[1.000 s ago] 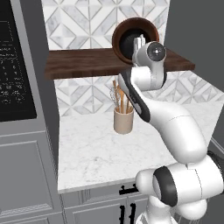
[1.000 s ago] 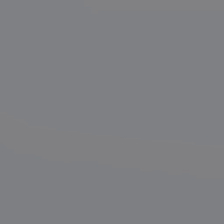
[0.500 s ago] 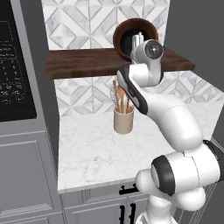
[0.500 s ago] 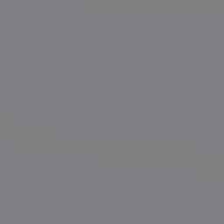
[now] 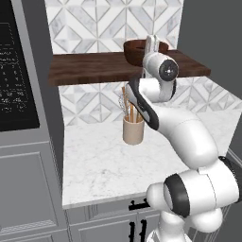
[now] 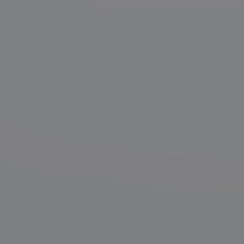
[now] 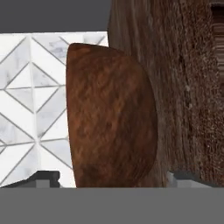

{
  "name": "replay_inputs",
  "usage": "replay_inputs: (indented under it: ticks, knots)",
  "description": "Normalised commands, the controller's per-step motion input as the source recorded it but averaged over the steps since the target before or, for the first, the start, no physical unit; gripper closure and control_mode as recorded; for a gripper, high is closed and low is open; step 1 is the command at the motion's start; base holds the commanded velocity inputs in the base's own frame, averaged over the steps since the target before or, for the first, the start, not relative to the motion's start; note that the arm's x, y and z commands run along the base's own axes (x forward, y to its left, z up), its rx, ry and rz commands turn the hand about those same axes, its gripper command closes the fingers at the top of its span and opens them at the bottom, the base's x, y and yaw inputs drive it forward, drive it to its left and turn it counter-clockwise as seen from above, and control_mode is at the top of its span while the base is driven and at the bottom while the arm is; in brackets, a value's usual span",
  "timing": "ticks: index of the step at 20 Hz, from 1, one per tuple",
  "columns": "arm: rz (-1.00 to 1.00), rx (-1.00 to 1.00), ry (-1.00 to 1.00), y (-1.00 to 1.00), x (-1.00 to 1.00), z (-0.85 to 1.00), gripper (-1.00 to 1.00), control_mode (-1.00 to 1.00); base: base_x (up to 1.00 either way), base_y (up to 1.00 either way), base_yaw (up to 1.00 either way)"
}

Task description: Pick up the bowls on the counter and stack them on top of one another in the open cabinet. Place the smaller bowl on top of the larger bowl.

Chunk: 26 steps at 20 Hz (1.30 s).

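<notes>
Reddish-brown wood catches the eye first: the large bowl [image 5: 136, 51] sits upright on the dark shelf [image 5: 94, 68], in the upper middle of the left base view, against the grey-and-white tiled wall [image 5: 94, 23]. A white arm [image 5: 184, 137] climbs from the lower right of that frame, and its wrist covers the bowl's right side. The gripper [image 5: 151, 45] stands just above the wrist, at the bowl's rim. In the hand view, which is rolled sideways, the bowl [image 7: 111, 118] fills the centre as a rounded brown shape, its base against the wood grain of the shelf [image 7: 188, 87] on the right and the tiles [image 7: 33, 109] on the left. The two finger tips [image 7: 43, 177] show at the bottom left and bottom right, spread wide on either side of the bowl and apart from it, so the gripper is released and grasps nothing. Below the shelf, in the middle of the left base view, a beige holder [image 5: 133, 130] with utensils stands on the white marble counter [image 5: 104, 165]. A dark oven panel [image 5: 16, 80] runs down the left edge.
</notes>
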Motion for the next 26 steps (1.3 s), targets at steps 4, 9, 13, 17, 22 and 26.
replay_inputs:
  ticks: [4, 9, 13, 17, 22, 26]
  knots:
    - [0.0, 0.06, -0.27, 0.0, -0.59, 0.32, -1.0, -1.0, 0.0, 0.0, 0.0]
    - [0.01, 0.05, -0.19, 0.0, -0.9, 0.19, -1.0, -1.0, 0.0, 0.0, 0.0]
    - [0.0, 0.0, -0.04, 0.0, -1.0, 0.01, -1.0, -1.0, 0.0, 0.0, 0.0]
    - [0.0, 0.02, 0.12, 0.0, -1.0, -0.05, -1.0, -1.0, 0.0, 0.0, 0.0]
    - [0.0, -0.04, 0.59, 0.0, -0.98, -0.34, -1.0, -1.0, 0.0, 0.0, 0.0]
    - [0.0, -0.04, 0.83, -0.01, -0.7, -0.54, -1.0, -1.0, 0.0, 0.0, 0.0]
